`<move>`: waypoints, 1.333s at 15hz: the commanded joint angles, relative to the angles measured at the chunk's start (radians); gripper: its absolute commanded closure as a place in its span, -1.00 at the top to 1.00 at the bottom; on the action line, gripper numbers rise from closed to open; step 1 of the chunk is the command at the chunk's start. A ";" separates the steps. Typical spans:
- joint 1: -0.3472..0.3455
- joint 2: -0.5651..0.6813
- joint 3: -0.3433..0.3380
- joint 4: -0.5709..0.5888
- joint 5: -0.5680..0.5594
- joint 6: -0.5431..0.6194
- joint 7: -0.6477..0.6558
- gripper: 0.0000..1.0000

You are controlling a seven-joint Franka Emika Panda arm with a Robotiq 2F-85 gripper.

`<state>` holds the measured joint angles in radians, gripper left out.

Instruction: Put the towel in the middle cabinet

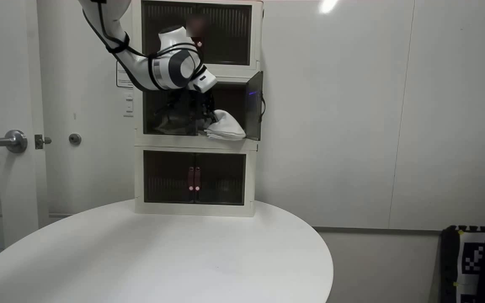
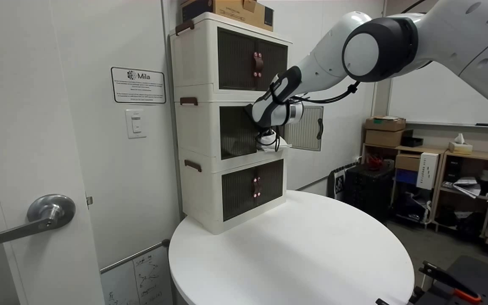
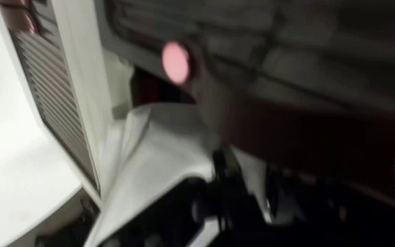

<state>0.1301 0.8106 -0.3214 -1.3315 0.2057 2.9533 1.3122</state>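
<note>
Towel (image 1: 227, 127) peaks upward, long axis apparently level.

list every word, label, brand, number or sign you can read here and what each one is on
"Mila": on the wall sign, in an exterior view.
Smaller lines on that sign: too small to read.
Print on the cardboard box atop the cabinet stack: too small to read.
Vertical print on the tall white box: too small to read.
Handwriting on the low whiteboard: not legible.
Lettering on the robot arm: too small to read.
</note>
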 commanded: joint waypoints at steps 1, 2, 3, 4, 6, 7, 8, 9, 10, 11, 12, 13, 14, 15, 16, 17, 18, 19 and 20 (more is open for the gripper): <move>-0.043 -0.002 0.011 0.019 0.074 0.060 0.055 -0.82; -0.055 -0.014 0.015 0.003 0.094 0.075 0.051 -0.82; -0.069 -0.021 0.020 -0.007 0.113 0.087 0.047 -0.82; -0.078 -0.026 0.021 -0.015 0.132 0.102 0.048 -0.82; -0.093 -0.037 0.022 -0.020 0.173 0.145 0.074 -0.82; -0.098 -0.039 0.022 -0.019 0.193 0.171 0.092 -0.82; -0.103 -0.042 0.030 -0.025 0.215 0.187 0.102 -0.82; -0.105 -0.044 0.040 -0.027 0.234 0.202 0.113 -0.82; -0.108 -0.042 0.054 -0.029 0.252 0.222 0.123 -0.82; -0.110 -0.041 0.069 -0.031 0.271 0.243 0.129 -0.82; -0.112 -0.038 0.082 -0.031 0.289 0.266 0.137 -0.82; -0.117 -0.034 0.101 -0.029 0.304 0.293 0.140 -0.82; -0.123 -0.024 0.123 -0.021 0.317 0.322 0.144 -0.82; -0.131 -0.016 0.146 -0.013 0.328 0.352 0.147 -0.82; -0.142 -0.004 0.174 0.000 0.336 0.386 0.147 -0.82; -0.164 0.004 0.216 0.017 0.342 0.426 0.134 -0.82; -0.180 0.012 0.250 0.031 0.343 0.463 0.128 -0.82; -0.199 0.018 0.289 0.041 0.340 0.491 0.121 -0.82; -0.229 0.024 0.336 0.043 0.290 0.519 0.147 -0.82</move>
<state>-0.0432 0.8086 -0.0981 -1.3739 0.5402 3.3939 1.4474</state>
